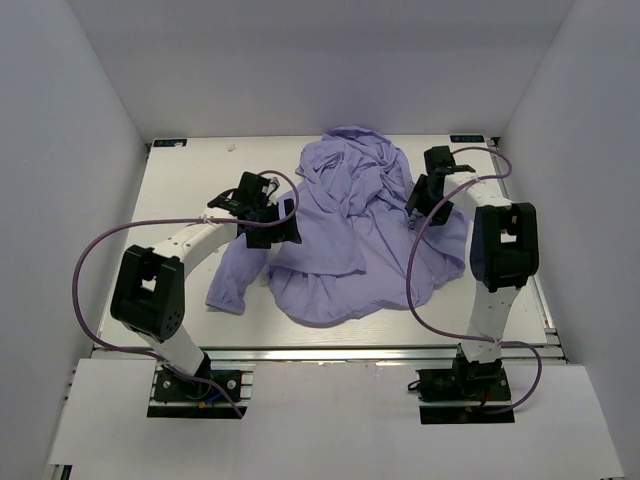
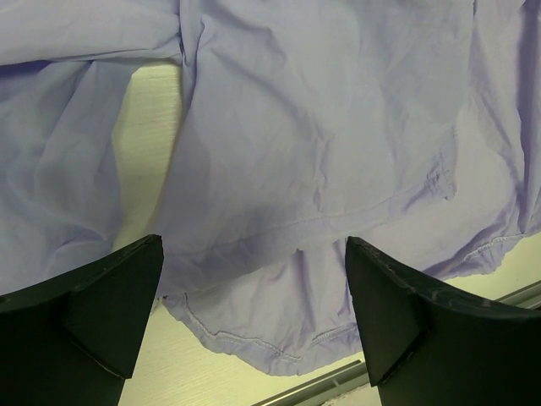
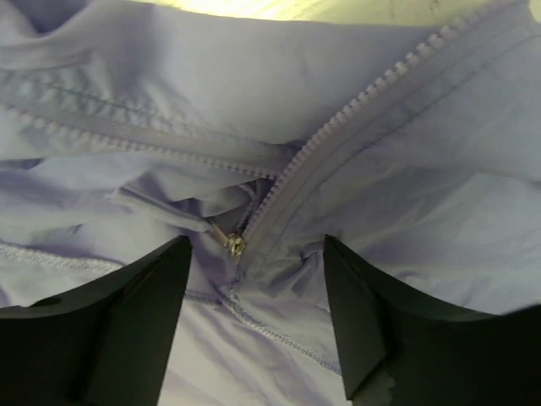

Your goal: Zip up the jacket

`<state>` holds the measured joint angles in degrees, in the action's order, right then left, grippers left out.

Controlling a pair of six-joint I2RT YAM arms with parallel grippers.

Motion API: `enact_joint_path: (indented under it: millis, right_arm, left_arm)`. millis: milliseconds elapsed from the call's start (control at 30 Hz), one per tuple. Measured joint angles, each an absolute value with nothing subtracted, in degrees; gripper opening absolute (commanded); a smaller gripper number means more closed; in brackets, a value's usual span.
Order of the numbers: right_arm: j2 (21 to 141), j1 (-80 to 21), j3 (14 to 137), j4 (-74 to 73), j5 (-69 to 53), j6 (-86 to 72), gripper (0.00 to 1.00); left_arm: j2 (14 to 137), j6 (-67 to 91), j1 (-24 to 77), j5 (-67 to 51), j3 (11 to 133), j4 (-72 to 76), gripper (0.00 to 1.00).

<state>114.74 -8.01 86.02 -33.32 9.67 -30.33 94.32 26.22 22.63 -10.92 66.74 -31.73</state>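
Lavender crumpled jacket [image 1: 345, 240], ridged zipper teeth [image 3: 363, 106]; left tool [image 2: 254, 254] and right tool [image 3: 258, 249] spread apart.

we see the jacket [image 1: 350, 230] in one plain lavender-purple, and its stitched hems are the same shade. the zipper teeth [image 3: 380, 85] match the cloth, while the small zipper pull [image 3: 235, 245] glints a silvery metal. the left gripper [image 2: 254, 245] and right gripper [image 3: 255, 245] are matt black. the left arm [image 1: 190, 240] and right arm [image 1: 490, 310] mix white links with black joints, and purple-grey cables [image 1: 85, 260] loop beside them. the table [image 1: 190, 190] is pale cream-white and the walls [image 1: 60, 150] are greyish white.
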Motion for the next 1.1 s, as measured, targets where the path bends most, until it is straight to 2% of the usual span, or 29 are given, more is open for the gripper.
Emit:
enact_joint_path:
  millis: [33,100,133,167,267,433,500,533,633,833,967,1100]
  right_arm:
    - [115.1,-8.0,86.1,-33.4,10.1,-30.6,0.64]
    - [115.2,-8.0,86.0,-33.8,10.8,-31.2,0.61]
    - [115.2,-8.0,86.0,-34.1,11.2,-31.2,0.53]
    - [115.2,-8.0,86.0,-34.2,11.5,-31.2,0.5]
    - [115.1,-8.0,84.4,-33.5,11.9,-31.5,0.45]
    - [115.1,-8.0,81.6,-33.2,11.8,-31.5,0.44]
    - [115.1,-8.0,81.6,-33.1,11.8,-31.5,0.34]
    - [115.1,-8.0,81.6,-33.0,11.8,-31.4,0.22]
    - [115.1,-8.0,81.5,-32.9,11.7,-31.2,0.08]
    - [112.4,-8.0,81.6,-33.8,12.7,-30.1,0.05]
    - [107.4,-8.0,81.7,-35.1,14.0,-28.3,0.0]
    - [100.3,-8.0,81.0,-35.1,14.2,-26.3,0.0]
  left_arm:
    - [94.3,26.2,22.6,-10.9,66.7,-31.8,0.98]
    - [94.3,26.2,22.6,-10.7,66.7,-31.9,0.98]
    - [94.3,26.2,22.6,-10.6,66.7,-31.9,0.98]
    - [94.3,26.2,22.6,-10.5,66.7,-31.9,0.98]
    - [94.3,26.2,22.6,-10.5,66.7,-31.9,0.98]
    - [94.3,26.4,22.6,-10.5,66.7,-31.9,0.98]
    - [94.3,26.5,22.6,-10.5,66.7,-32.0,0.98]
    - [94.3,26.5,22.6,-10.5,66.7,-32.0,0.98]
    - [94.3,26.7,22.6,-10.2,66.7,-32.3,0.98]
    - [94.1,27.0,22.6,-9.9,66.7,-32.6,0.98]
    - [92.6,27.6,22.6,-9.9,66.4,-32.4,0.98]
    - [89.2,28.5,22.6,-9.9,64.7,-32.5,0.98]
